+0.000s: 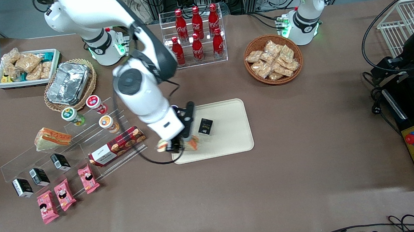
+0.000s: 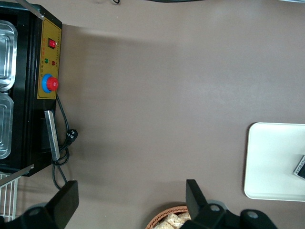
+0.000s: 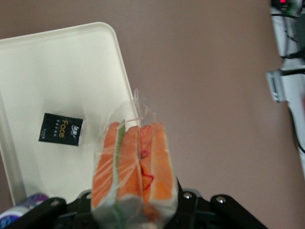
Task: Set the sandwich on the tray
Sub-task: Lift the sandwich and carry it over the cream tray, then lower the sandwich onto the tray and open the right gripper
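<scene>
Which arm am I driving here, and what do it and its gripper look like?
The working arm has glossy white rounded shells, a dark grey joint cap and a black cable sleeve along it. Its base ring glows green. The gripper, over the tray's edge, is white-bodied with black fingers.

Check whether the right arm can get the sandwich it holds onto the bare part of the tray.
Probably yes: the gripper holds the sandwich at the tray edge; only a small black packet and a jar lie on it.
</scene>
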Controlling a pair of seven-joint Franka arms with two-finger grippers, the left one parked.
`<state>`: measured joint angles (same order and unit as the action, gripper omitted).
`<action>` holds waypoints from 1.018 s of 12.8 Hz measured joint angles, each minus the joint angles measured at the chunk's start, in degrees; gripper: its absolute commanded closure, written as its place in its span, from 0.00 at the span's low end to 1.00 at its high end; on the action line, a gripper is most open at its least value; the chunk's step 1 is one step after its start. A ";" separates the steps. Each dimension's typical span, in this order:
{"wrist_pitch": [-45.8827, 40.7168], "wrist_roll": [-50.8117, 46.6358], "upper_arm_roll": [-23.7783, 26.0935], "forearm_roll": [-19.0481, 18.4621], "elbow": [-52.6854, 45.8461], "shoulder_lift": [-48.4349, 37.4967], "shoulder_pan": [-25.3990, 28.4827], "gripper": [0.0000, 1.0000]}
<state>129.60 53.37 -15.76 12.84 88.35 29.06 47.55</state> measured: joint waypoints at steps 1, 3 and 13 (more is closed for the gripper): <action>1.20 0.01 0.72 0.00 -0.11 2.05 0.76 0.52; 4.02 0.01 2.62 0.00 -0.28 5.85 1.69 0.51; 13.15 0.57 6.97 -0.08 -0.59 15.56 1.83 0.49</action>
<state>142.75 53.94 -8.79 12.76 87.76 44.61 49.38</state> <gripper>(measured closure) 0.498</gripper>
